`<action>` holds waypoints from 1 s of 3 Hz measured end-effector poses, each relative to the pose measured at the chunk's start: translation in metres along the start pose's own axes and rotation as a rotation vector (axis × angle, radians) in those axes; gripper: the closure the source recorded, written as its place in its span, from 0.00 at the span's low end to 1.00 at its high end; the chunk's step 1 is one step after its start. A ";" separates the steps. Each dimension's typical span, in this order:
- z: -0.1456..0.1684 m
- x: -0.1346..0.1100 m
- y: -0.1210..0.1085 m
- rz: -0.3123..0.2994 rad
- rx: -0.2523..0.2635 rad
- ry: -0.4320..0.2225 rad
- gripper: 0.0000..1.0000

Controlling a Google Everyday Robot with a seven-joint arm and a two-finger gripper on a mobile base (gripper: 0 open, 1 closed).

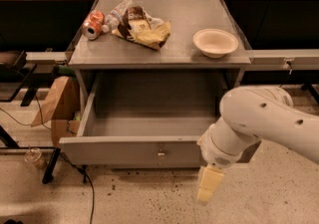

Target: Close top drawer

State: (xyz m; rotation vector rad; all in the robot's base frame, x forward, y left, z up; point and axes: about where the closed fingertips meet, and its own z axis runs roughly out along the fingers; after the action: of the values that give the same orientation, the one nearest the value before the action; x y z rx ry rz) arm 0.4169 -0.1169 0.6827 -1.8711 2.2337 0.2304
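The top drawer of the grey cabinet stands open, with its empty grey tray showing. Its flat front carries a small metal knob at the centre. My gripper hangs from the white arm in front of the right end of the drawer front. It sits just below the front's lower edge, over the floor, and holds nothing that I can see. The arm hides the drawer's right front corner. The lower drawers are hidden.
On the cabinet top are a white bowl, an orange can, a plastic bottle and snack bags. A cardboard box and a cup stand on the left, and cables lie on the floor.
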 end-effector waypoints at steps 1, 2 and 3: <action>0.002 -0.023 -0.018 0.015 -0.020 -0.023 0.11; 0.009 -0.041 -0.036 0.031 -0.039 -0.035 0.34; 0.019 -0.047 -0.058 0.079 -0.056 -0.028 0.58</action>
State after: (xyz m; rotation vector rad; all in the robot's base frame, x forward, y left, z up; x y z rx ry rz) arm 0.4831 -0.0779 0.6783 -1.7977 2.3076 0.3330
